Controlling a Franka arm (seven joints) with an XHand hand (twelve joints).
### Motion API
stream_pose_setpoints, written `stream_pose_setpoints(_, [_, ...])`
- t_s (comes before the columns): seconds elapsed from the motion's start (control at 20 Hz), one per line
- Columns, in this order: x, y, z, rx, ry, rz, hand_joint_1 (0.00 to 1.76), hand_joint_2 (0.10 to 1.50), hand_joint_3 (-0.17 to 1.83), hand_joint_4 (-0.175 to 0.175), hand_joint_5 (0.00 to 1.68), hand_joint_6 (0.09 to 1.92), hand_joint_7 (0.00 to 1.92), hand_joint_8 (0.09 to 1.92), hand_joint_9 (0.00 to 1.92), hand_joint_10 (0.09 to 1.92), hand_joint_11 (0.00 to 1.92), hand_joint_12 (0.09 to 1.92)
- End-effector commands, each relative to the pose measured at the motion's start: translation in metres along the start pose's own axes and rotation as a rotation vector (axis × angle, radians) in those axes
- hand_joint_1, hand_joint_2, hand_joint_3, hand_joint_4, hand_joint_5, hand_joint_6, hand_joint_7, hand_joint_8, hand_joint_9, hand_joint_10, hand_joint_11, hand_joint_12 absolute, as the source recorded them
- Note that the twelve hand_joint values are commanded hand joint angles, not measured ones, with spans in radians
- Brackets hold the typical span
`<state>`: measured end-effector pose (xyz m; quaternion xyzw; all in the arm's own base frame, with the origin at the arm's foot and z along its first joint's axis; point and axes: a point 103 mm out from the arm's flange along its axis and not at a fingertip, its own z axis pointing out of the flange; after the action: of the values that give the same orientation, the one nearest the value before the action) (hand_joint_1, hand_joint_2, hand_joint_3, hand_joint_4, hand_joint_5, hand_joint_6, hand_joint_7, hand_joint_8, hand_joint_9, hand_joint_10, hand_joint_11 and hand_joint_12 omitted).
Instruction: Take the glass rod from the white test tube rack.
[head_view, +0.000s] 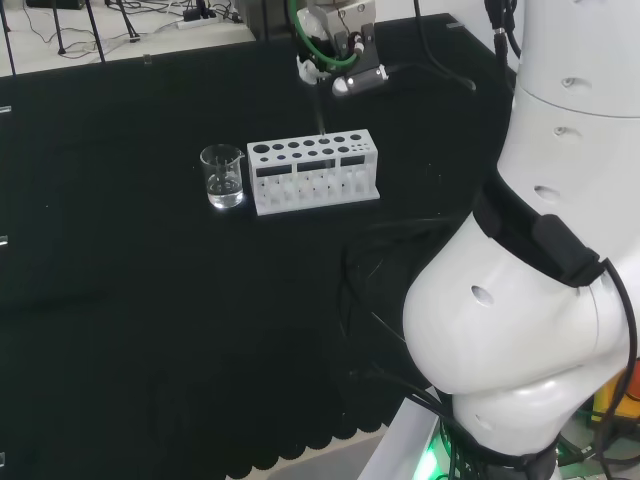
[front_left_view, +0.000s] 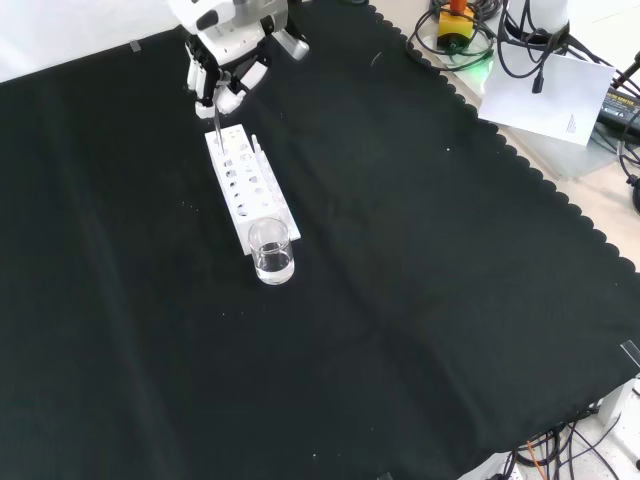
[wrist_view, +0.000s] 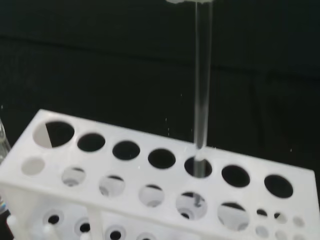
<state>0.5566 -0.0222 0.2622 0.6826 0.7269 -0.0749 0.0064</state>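
Head view, left to right. A small clear beaker (head_view: 222, 176) stands on the black cloth (head_view: 120, 300), just beside the left end of the white test tube rack (head_view: 313, 172). The glass rod (head_view: 321, 110) is a thin clear line, hard to make out against the cloth; it rises upright from a hole in the rack's far row toward the hand (head_view: 340, 70). The hand is partly hidden by the arm's mount and green cables, and the large white arm link (head_view: 530, 260) fills the right.

Front view. The hand (front_left_view: 225, 75) hangs over the far end of the rack (front_left_view: 248, 185), its fingers curled and pinching the top of the rod (front_left_view: 217, 125); the beaker (front_left_view: 272, 252) touches the rack's near end.

Wrist view. The rod (wrist_view: 202, 80) is a straight, colourless, translucent stick. Its lower tip sits at the mouth of one hole in the rack's (wrist_view: 150, 190) upper plate; whether it has cleared that hole cannot be told. Its upper end is cut off at the frame edge.
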Motion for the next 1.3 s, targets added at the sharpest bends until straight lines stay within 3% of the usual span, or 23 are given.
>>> stream_pose_setpoints(0.05, [-0.015, -0.016, -0.046, 0.037, 0.000, 0.069, 1.31, 1.11, -0.17, -0.175, 1.37, 0.09, 1.16, 1.06, 1.54, 0.94, 1.62, 0.66])
stream_pose_setpoints(0.3, [-0.034, -0.029, -0.077, 0.040, 0.037, 0.109, 1.31, 1.11, -0.17, -0.175, 1.37, 0.09, 1.15, 1.06, 1.55, 0.94, 1.63, 0.65])
stream_pose_setpoints(0.5, [-0.033, -0.044, -0.103, 0.015, 0.071, 0.124, 1.31, 1.11, -0.17, -0.175, 1.37, 0.09, 1.15, 1.06, 1.56, 0.93, 1.64, 0.65])
stream_pose_setpoints(1.1, [-0.012, -0.060, -0.135, -0.054, 0.080, 0.063, 1.31, 1.11, -0.17, -0.175, 1.38, 0.09, 1.16, 1.06, 1.57, 0.92, 1.65, 0.64])
stream_pose_setpoints(1.3, [-0.009, -0.060, -0.136, -0.045, 0.069, 0.044, 1.31, 1.11, -0.17, -0.175, 1.38, 0.09, 1.16, 1.06, 1.57, 0.91, 1.65, 0.64])
